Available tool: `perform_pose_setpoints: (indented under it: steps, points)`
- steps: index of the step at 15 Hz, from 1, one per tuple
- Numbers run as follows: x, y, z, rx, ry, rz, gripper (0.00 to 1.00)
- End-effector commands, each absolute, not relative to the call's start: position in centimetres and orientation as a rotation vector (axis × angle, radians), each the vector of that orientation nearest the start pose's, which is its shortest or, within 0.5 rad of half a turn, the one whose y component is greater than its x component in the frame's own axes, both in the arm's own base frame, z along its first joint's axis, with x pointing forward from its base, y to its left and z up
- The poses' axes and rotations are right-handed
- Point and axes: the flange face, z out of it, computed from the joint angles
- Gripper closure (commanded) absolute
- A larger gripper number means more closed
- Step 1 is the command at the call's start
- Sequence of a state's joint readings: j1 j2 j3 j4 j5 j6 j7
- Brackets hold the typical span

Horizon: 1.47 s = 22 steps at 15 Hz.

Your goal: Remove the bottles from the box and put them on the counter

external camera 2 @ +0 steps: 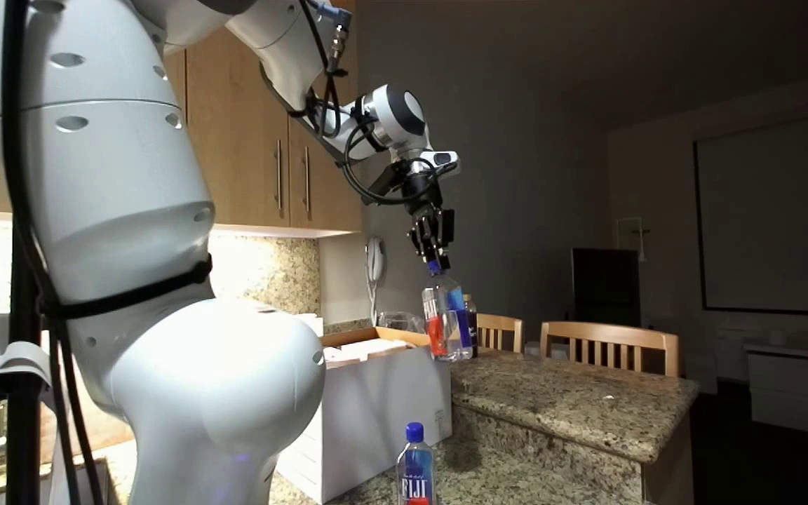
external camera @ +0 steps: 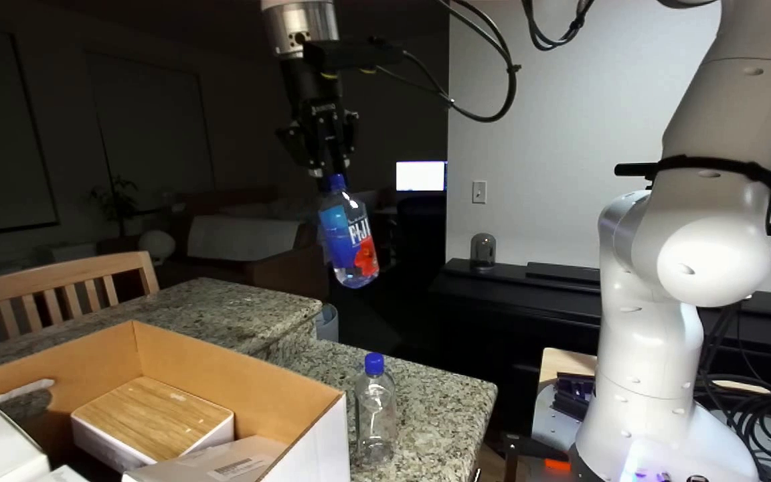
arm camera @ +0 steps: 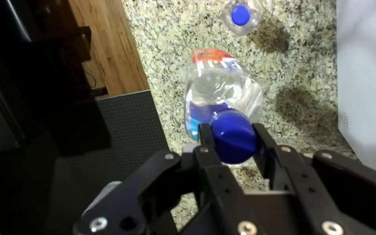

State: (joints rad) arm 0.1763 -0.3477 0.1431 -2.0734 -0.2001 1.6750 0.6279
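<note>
The labelled bottle (external camera: 352, 244) hangs in the air, tilted, cap up, clear of the box and not yet set down. The gripper (arm camera: 232, 138) has its fingers (arm camera: 206, 135) clamped on the blue cap (external camera: 337, 181), 1 on each side. In the wrist view this bottle shows against the counter (external camera: 446, 408), close to the slab's edge.

The standing bottle (external camera: 375, 418) is upright on that counter, near the box (external camera: 245, 387) but not touching it; its part of the job looks done. So of the 2 task bottles in sight, 1 is placed and 1 is lifted out. What is left, I judge, is to straighten the held 1, lower it onto the slab and let go, minding its neighbour and the edge.

In the box, an exterior view shows a wood-topped carton (external camera: 151, 418) and a flat packet (external camera: 218, 462); the near end is cut off there, so I cannot rule out another bottle.

Farther off are a raised granite ledge (external camera: 225, 308) and a wooden chair (external camera: 57, 276).
</note>
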Motion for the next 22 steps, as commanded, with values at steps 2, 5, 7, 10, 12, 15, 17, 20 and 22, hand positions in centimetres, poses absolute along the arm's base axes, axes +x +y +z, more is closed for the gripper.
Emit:
perform_pose_setpoints:
  steps: [2,5,7,10,12,15,17,20,22]
  points:
    - [37.7,9.7,53.2,-3.33,0.638,-0.173,0.85]
    - [35.8,8.7,50.4,-3.324,0.704,-0.221,0.85]
    - [34.8,8.3,48.9,-3.306,0.742,-0.254,0.85]
    - [33.2,8.0,47.1,-3.306,0.756,-0.22,0.85]
    - [32.7,8.0,46.6,-3.309,0.764,-0.199,0.85]
    - [32.1,8.1,46.1,-3.287,0.757,-0.159,0.85]
    - [32.7,8.2,46.0,-3.304,0.739,-0.125,0.67]
    - [32.6,8.4,46.1,-3.283,0.745,-0.121,0.67]
    - [32.6,8.4,46.2,-3.283,0.745,-0.121,0.67]
